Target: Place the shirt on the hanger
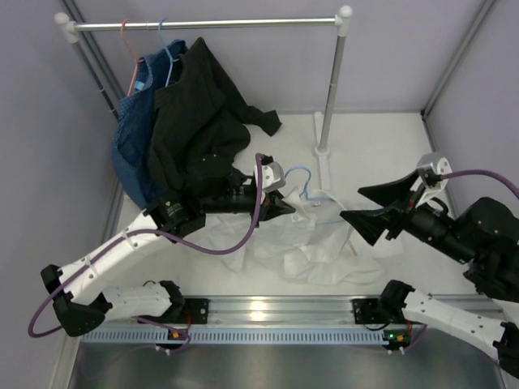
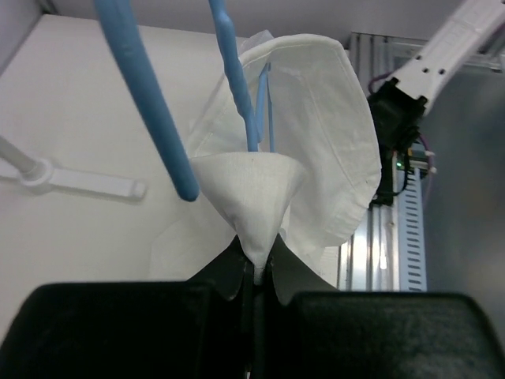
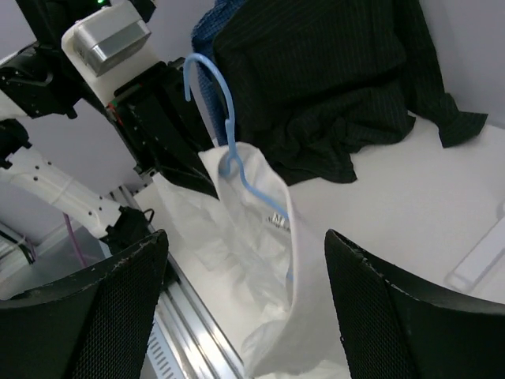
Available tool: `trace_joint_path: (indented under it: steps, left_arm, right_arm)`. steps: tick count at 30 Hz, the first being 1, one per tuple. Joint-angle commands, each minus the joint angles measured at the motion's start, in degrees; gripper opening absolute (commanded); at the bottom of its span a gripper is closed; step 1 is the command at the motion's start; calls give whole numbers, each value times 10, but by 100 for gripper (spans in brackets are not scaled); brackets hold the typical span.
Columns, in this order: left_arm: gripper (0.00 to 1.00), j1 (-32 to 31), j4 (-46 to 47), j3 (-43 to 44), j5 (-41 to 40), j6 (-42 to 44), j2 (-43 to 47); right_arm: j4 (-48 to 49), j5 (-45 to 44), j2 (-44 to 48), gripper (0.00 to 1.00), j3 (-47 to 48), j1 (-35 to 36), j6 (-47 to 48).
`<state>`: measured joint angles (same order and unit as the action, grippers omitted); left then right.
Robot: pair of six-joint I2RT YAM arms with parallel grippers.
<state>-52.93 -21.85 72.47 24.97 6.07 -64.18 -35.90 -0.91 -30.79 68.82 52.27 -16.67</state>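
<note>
Pinching a collar fold of the thin, limp shirt (image 2: 316, 118) by the hanger (image 2: 237, 87): left gripper (image 2: 256, 268) clenched; right gripper (image 1: 354, 204), at 3 o'clock, spread empty. Light cloth likely sags.

I stand in a lab test cell: bare grey walls (image 1: 49, 121) round my white table (image 1: 389, 154), aluminium rail (image 1: 276, 308) along its edge.
</note>
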Motion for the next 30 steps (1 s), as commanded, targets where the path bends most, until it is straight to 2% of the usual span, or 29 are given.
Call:
trace_joint_path:
  steps: [1,2,6,13,16,18,21,22,23,25,26,27,28,29,30]
  left_arm:
    - [0,0,22,0,146,19,-2]
    - [0,-1,22,0,182,20,-4]
    - [0,-1,22,2,234,21,-12]
    - [0,-1,22,1,252,19,-23]
    - [0,0,22,1,251,18,-27]
    - [0,-1,22,1,253,18,-26]
    - [0,-1,22,0,255,19,-24]
    - [0,-1,22,-2,255,20,-22]
    - [0,-1,22,-4,255,21,-17]
    - [0,-1,22,-10,252,25,-9]
    - [1,-1,22,-13,241,26,-6]
    - [13,-1,22,-15,229,25,-3]
    - [31,-1,22,-18,211,23,2]
    - [97,-1,22,-25,186,17,12]
    - [98,-1,22,-29,138,16,18]
  right_arm:
    - [-46,72,-78,77,50,6,79]
    - [-45,91,-90,76,58,7,98]
    - [-26,172,-132,73,76,6,126]
    - [71,269,-155,69,55,6,120]
    - [112,274,-156,58,33,7,117]
    - [145,274,-155,45,12,6,116]
    - [172,278,-156,20,-5,7,114]
    - [177,276,-159,17,-8,6,113]
    - [179,274,-159,7,-11,7,114]
    - [184,260,-157,0,-12,6,117]
    - [185,253,-155,0,-14,6,120]
    - [186,244,-153,0,-15,7,120]
    - [186,225,-144,0,-16,7,122]
    - [185,220,-139,0,-16,6,130]
    - [185,211,-135,0,-17,6,133]
